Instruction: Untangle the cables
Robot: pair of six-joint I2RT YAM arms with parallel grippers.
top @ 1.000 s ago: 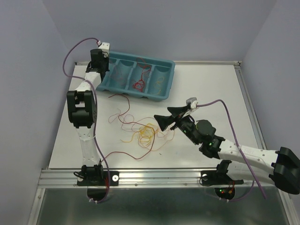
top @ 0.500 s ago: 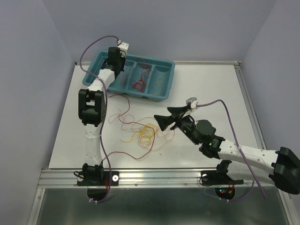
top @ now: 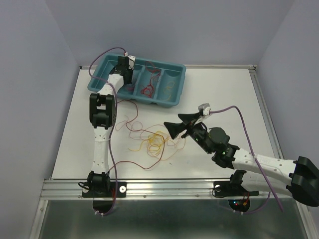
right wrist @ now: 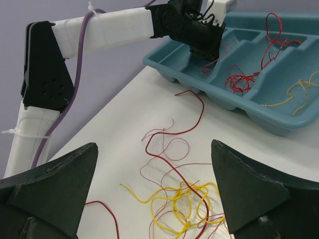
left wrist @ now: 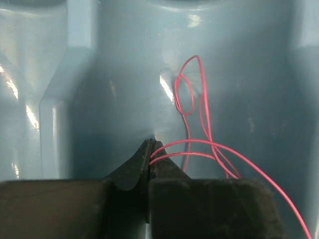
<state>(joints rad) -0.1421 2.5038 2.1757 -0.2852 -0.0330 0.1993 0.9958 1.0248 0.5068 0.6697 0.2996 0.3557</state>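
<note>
Teal tray (left wrist: 99, 74) fills the wrist view where left jaws pinch a red cable (left wrist: 201, 94); right jaws gape.

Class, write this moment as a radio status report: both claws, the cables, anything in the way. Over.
Left claw shut on pink cable, low in tray. Right claw open above tangle on table. Nothing in the way.

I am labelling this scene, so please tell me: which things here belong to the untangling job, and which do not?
Job: tangled wires on the table; pink wire in the shut left pincer; red wire in the teal tray.
Not the job: purple arm cables; metal rail.
</note>
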